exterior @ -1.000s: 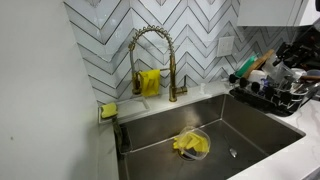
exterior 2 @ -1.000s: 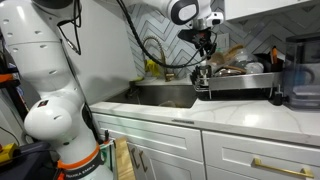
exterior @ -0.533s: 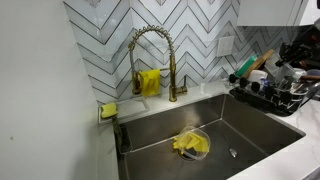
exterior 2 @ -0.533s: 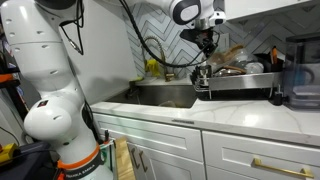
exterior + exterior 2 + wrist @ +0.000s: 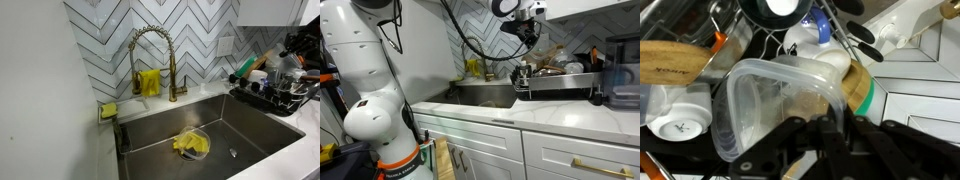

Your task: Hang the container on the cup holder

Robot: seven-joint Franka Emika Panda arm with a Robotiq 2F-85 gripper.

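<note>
The container point(image 5: 770, 105) is clear, rectangular plastic and fills the middle of the wrist view. My gripper point(image 5: 830, 135) is shut on its rim, one finger inside and one outside. In both exterior views my gripper point(image 5: 527, 30) point(image 5: 300, 48) hangs above the black dish rack point(image 5: 555, 82) point(image 5: 268, 98) beside the sink. In those views the container is hard to make out under the fingers. The rack's black wire prongs point(image 5: 845, 35) show behind the container. I cannot pick out a separate cup holder.
The rack holds a wooden utensil point(image 5: 670, 62), a white cup point(image 5: 680, 120) and a white mug with a blue handle point(image 5: 810, 38). The sink point(image 5: 250, 130) holds a clear bowl with a yellow cloth point(image 5: 191, 144). A brass faucet point(image 5: 150, 45) stands behind it, and a yellow sponge point(image 5: 108, 110) lies on the counter.
My gripper has risen a little above the dish rack, still gripping the container. Nothing else has moved.
</note>
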